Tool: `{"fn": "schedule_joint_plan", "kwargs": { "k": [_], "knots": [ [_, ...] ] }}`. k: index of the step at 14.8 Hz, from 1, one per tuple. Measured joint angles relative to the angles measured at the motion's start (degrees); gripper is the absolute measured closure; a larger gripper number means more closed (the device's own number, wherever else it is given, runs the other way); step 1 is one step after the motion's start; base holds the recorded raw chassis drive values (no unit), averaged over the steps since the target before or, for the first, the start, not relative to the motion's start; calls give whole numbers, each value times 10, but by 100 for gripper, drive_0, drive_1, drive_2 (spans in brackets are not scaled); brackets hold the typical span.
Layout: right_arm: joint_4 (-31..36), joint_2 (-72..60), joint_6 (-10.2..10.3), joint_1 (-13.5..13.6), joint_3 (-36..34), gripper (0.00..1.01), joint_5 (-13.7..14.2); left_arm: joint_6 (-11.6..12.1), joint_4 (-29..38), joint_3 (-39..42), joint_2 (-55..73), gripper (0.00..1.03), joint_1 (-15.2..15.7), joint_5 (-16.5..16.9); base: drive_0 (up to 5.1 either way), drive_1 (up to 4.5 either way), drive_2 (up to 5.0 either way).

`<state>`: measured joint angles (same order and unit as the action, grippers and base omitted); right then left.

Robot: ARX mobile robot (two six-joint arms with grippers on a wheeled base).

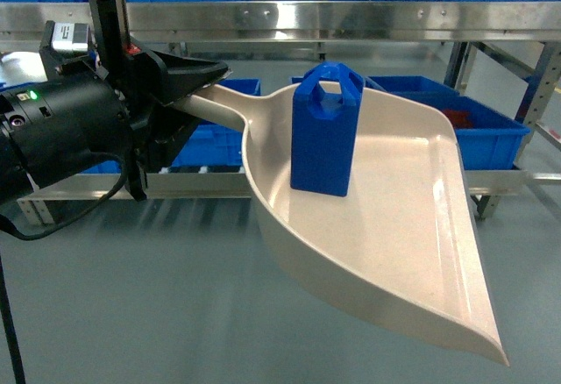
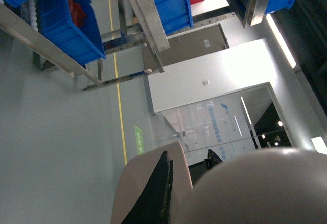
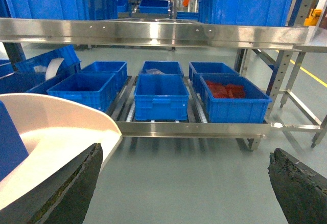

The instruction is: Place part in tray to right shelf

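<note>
The beige tray (image 1: 394,226) hangs in the air, tilted, with its wide lip toward the lower right. The blue part (image 1: 324,130) stands upright inside it near the handle end. My left gripper (image 1: 188,81) is shut on the tray's handle (image 1: 215,103). The left wrist view shows that gripper (image 2: 187,155) with the handle (image 2: 148,183) between its black fingers. My right gripper (image 3: 185,148) is open with nothing between its fingers, just right of the tray (image 3: 61,127) and the part's edge (image 3: 7,147). The steel shelf (image 1: 351,20) stretches across behind the tray.
Several blue crates (image 3: 161,96) sit on the shelf's low level behind its front rail (image 3: 194,129); one holds red items (image 3: 225,90). More crates (image 3: 245,4) stand on the upper level. Grey floor (image 3: 204,173) lies below, with a shelf leg (image 3: 278,81) at right.
</note>
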<state>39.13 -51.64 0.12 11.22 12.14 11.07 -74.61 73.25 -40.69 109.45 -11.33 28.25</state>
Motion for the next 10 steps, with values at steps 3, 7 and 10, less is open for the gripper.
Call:
{"fn": "schedule_joint_plan", "kwargs": {
  "k": [3,7,10],
  "knots": [
    [0,0,0,0,0,3,0,0,1,0,0,88,5,-2,0,0,0],
    [0,0,0,0,0,3,0,0,1,0,0,88,4,-2,0,0,0],
    [0,0,0,0,0,3,0,0,1,0,0,88,4,-2,0,0,0]
  ]
}}
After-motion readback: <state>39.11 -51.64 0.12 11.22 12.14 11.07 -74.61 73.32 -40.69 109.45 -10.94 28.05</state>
